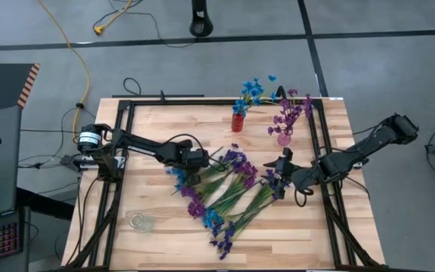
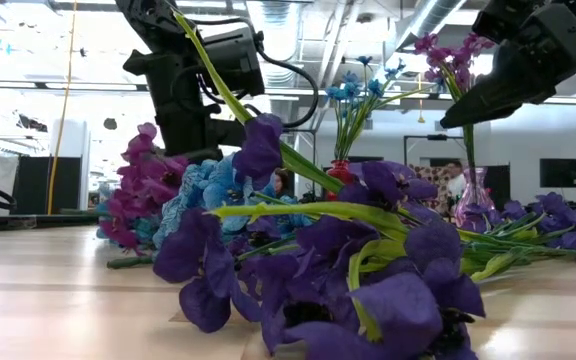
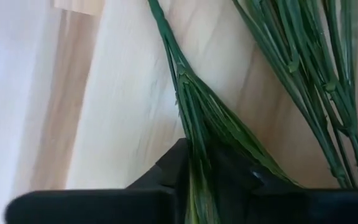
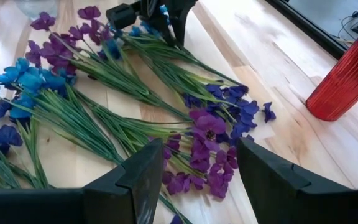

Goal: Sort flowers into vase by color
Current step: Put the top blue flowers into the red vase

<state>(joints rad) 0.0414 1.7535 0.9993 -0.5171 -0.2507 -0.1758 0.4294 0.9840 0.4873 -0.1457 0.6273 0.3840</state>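
Now red vase (image 1: 238, 122) holds blue flowers (image 1: 254, 90); left tool (image 1: 200, 159) pinches green stem (image 3: 194, 118).

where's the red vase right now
In the high view the red vase stands near the table's far edge, holding blue flowers, just left of the clear vase with magenta ones.

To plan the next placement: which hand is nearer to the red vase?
Right, though not by much. The left hand lies below-left of the red vase in the high view; the right hand lies below-right, nearer.
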